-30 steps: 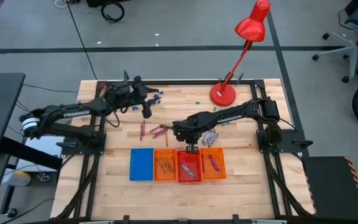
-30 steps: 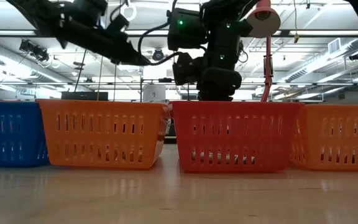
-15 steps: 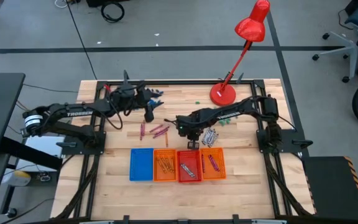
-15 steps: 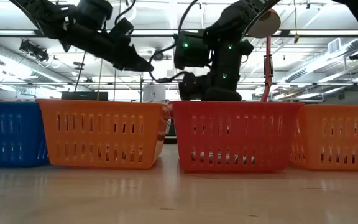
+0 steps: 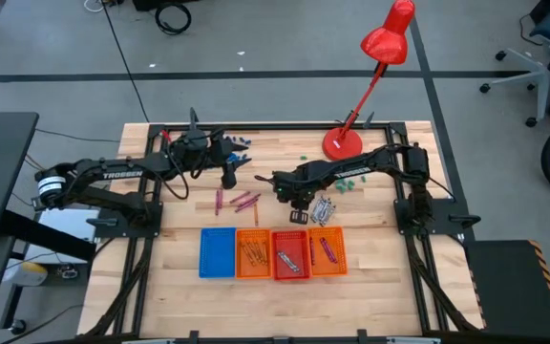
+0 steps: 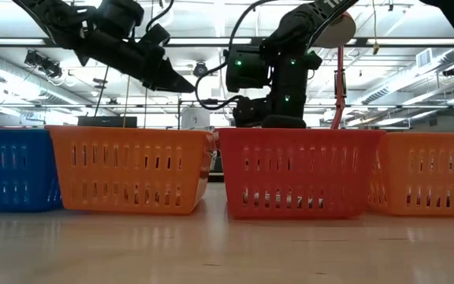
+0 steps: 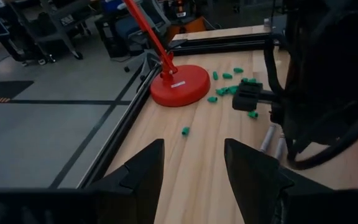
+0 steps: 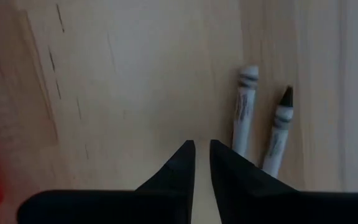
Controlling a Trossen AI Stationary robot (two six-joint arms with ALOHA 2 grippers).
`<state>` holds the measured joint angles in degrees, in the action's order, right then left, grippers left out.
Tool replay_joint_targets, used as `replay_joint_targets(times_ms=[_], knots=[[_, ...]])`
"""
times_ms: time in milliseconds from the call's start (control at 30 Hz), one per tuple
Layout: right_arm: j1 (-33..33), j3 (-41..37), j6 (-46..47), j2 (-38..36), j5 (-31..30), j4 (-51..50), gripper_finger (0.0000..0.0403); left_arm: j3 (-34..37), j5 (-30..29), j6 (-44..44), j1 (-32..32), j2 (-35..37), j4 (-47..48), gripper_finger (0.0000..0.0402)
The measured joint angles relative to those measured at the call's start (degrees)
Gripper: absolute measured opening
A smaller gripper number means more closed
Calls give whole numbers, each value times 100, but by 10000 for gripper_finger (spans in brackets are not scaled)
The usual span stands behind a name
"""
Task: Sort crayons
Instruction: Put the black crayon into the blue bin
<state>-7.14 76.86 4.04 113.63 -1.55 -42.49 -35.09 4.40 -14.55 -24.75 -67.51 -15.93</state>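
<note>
Loose crayons lie flat on the wooden table: magenta ones (image 5: 244, 201) at mid-table and a silvery grey heap (image 5: 324, 210) to their right. Two grey crayons (image 8: 244, 109) show just beyond my right gripper (image 8: 202, 149), which points down close over bare wood beside the heap (image 5: 297, 216). Its fingers stand a narrow gap apart and hold nothing. My left gripper (image 5: 227, 175) hangs open over the far left of the table, its fingers partly apart (image 7: 191, 162) and nothing between them.
Four small trays stand in a row near the front: blue (image 5: 218, 252), orange (image 5: 241, 250), red (image 5: 277, 256), orange (image 5: 340, 250). A red desk lamp (image 5: 342, 143) stands at the far right, with green bits (image 5: 347, 182) near it. Blue bits (image 5: 242, 143) lie at the far edge.
My right gripper has gone from over the red tray toward the table's far edge and a little down, ending beside the grey crayon heap. Nothing on the table has shifted.
</note>
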Motion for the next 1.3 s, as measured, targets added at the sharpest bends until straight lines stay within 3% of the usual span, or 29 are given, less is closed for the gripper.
replay_joint_targets(times_ms=[533, 867, 1300], knots=[[-204, 5, -131, -35, -633, -202, 119, 0, 0, -12, -2, 0, 35, 180], [-395, 11, -629, -204, -932, -224, 124, 0, 0, -20, -7, 0, 37, 180], [-384, -248, -1095, -127, -653, 332, 126, 2, 0, -170, -15, 0, 184, 180]])
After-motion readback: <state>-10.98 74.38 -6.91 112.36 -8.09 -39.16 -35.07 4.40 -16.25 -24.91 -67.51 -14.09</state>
